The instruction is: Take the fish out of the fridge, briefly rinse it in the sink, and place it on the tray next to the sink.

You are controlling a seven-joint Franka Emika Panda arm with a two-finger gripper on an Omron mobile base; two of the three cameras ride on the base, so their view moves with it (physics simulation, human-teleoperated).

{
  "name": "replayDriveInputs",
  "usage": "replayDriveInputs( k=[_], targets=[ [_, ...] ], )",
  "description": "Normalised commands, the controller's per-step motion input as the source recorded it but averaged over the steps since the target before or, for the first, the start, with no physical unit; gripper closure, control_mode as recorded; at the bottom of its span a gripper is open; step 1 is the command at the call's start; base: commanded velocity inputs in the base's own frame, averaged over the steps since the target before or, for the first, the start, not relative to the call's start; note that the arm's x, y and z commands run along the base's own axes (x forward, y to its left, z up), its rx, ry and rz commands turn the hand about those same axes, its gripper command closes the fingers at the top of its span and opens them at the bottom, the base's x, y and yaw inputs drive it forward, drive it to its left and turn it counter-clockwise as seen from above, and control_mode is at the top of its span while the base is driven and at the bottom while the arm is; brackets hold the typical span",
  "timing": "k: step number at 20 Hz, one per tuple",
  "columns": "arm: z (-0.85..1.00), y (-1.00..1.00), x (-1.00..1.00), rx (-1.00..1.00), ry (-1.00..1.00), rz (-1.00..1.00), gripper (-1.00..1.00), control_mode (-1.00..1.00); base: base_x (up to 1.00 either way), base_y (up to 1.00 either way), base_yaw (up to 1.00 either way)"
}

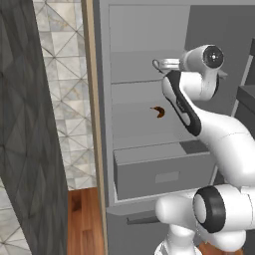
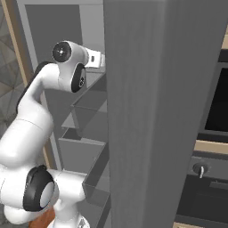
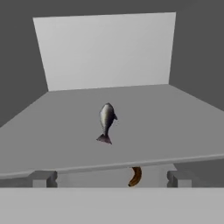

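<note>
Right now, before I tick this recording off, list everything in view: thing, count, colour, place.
fish: one, dark grey, lying on a fridge shelf ahead of the hand, tail toward the camera.
orange-brown item: one, small and curved, on the shelf below the fish's.
fridge: one, grey, open, with flat shelves and a drawer low down.
fridge door: one, grey, swung open across the right base view.
oven: one, dark, right of the fridge.
wall tiles: pale, left of the fridge.
floor: brown wood, lower left.
arm: one, white with dark joints, reaching into the fridge at the upper shelf.
fingers: two, grey tips, apart, short of the fish.
</note>
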Motion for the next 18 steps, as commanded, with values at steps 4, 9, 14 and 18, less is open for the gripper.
replayDriveInputs(
  k=[4, 9, 14, 18],
  targets=[
    [0.0, 0.28, 0.77, 0.03, 0.03, 0.0, -1.0, -1.0, 0.0, 0.0, 0.0],
    [0.0, 0.18, 0.44, 0.0, 0.09, 0.0, -1.0, -1.0, 0.0, 0.0, 0.0],
    [0.0, 0.0, 0.39, 0.0, 0.12, 0.0, -1.0, -1.0, 0.0, 0.0, 0.0],
    [0.0, -0.01, 0.17, 0.0, 0.1, 0.0, -1.0, -1.0, 0.0, 0.0, 0.0]
  ],
)
